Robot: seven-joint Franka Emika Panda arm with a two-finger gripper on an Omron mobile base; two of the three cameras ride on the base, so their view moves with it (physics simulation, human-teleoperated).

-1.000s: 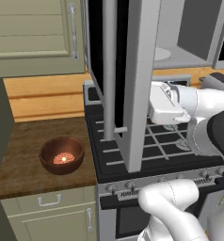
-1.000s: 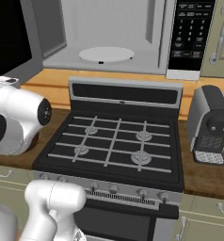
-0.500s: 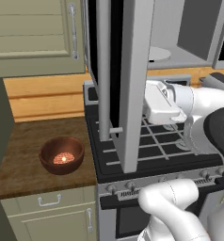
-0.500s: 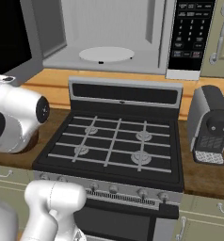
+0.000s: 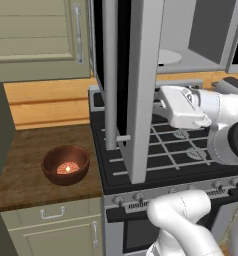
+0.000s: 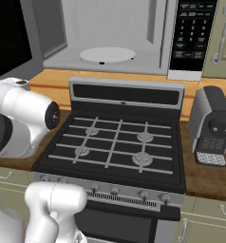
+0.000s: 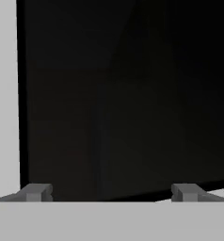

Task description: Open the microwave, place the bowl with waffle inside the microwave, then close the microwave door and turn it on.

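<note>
The microwave stands open above the stove, showing its grey cavity and white turntable. The microwave door is swung out over the stove, edge-on, with its bar handle on the left side. My gripper is open, and its fingertips face the door's black glass from close up on the inner side. The white hand sits just right of the door edge. The bowl with waffle rests on the wooden counter left of the stove.
A black gas stove lies under the microwave. To its right a dark coffee machine stands on the counter. The microwave's control panel is at the right. A beige wall cabinet hangs above the bowl.
The microwave door has swung further open to the left. My hand has moved slightly rightward from the door edge. The bowl has not moved.
</note>
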